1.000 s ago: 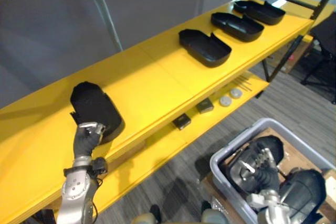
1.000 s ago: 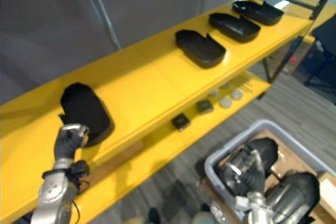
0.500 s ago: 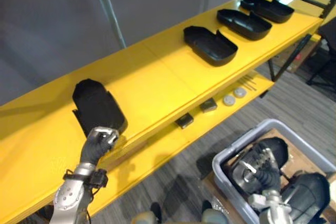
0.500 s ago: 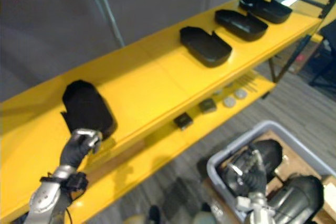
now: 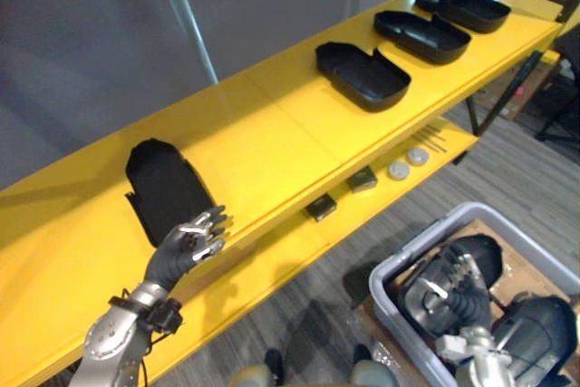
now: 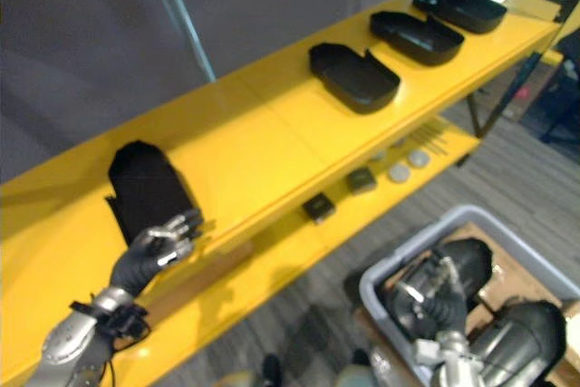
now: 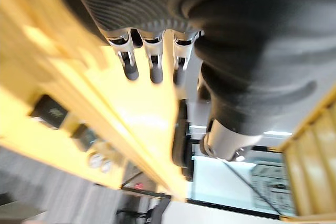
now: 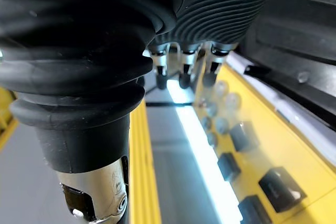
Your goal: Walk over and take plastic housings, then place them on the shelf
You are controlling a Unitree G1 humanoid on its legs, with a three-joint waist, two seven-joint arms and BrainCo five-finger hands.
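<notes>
**Left hand spread beside the end housing on the yellow shelf**

My left hand [image 5: 184, 249] is wide open, fingers [image 7: 153, 62] straight and fanned, holding nothing. It sits just off the shelf-front edge of the nearest plastic housing [image 5: 168, 189]; I can't tell if the tips touch it. That housing lies flat on the top board of the yellow shelf [image 5: 263, 138], near the shelf's front lip, so I judge this one placed.

Three more housings [image 5: 361, 75] lie in a spaced row further along the same board, hollow side up. I judge the gaps are kept so each can be set down and picked singly.

The end housing is matte black, a shallow elongated shell, rounded at one end, notched at the other.

My right hand [image 5: 456, 289] is low, below the shelf, at a grey bin [image 5: 388, 271] of more black housings [image 5: 536, 337]. Its grip: open.
</notes>
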